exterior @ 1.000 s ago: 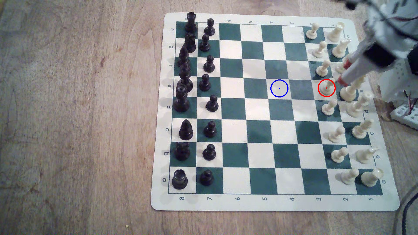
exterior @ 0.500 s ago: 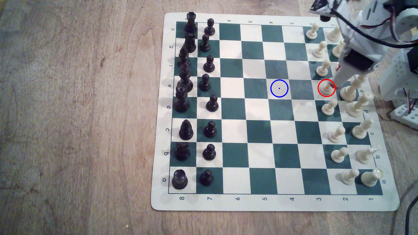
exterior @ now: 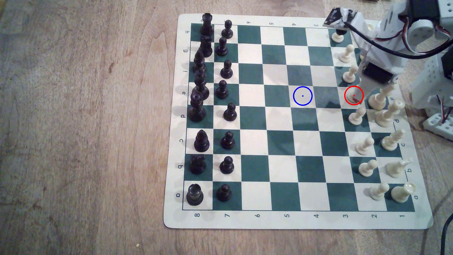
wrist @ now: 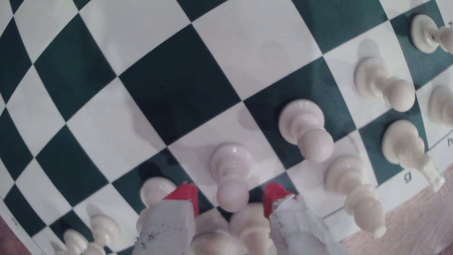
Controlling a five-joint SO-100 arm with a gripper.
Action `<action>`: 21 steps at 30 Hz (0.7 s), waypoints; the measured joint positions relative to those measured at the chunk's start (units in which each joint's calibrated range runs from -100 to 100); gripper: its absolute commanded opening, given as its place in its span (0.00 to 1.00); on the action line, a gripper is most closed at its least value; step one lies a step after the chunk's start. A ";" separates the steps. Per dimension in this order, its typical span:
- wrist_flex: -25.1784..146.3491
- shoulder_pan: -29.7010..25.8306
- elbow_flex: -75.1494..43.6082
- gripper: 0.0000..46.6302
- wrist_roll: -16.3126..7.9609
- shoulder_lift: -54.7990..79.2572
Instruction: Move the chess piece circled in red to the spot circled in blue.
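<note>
Middle ranks bare; cream pawns point(exterior: 349, 74) and tall pieces point(exterior: 378, 96) crowd tool point(wrist: 230, 196).

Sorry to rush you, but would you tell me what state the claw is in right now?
Claw: open, its red-tipped fingers either side of the red-circled pawn's head with gaps showing; holding nothing yet.

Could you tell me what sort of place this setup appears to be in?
Probably a hobbyist's workbench or home lab: a roll-up chess mat on a bare wooden tabletop, a small white robot arm with exposed wires, and a breadboard beside it.
</note>
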 measured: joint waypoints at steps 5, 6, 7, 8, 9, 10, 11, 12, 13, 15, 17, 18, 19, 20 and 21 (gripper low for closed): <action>-4.14 0.00 1.17 0.28 -0.29 2.68; -4.54 0.00 1.17 0.27 -0.39 2.85; -4.86 0.00 1.17 0.27 -0.44 2.93; -5.10 0.00 1.17 0.27 -0.49 2.93; -5.26 0.00 1.17 0.26 -0.63 2.93; -5.26 0.00 1.17 0.26 -0.63 2.93; -5.26 0.00 1.17 0.26 -0.63 2.93; -5.26 0.00 1.17 0.26 -0.63 2.93; -5.26 0.00 1.17 0.26 -0.63 2.93; -5.26 0.00 1.17 0.25 -0.63 2.93; -5.18 0.00 1.17 0.25 -0.63 2.76; -4.86 0.00 1.17 0.25 -0.63 2.26; -4.70 0.00 1.17 0.25 -0.63 2.01; -4.54 0.00 1.17 0.26 -0.73 1.59; -4.30 -0.29 1.17 0.26 -0.93 1.09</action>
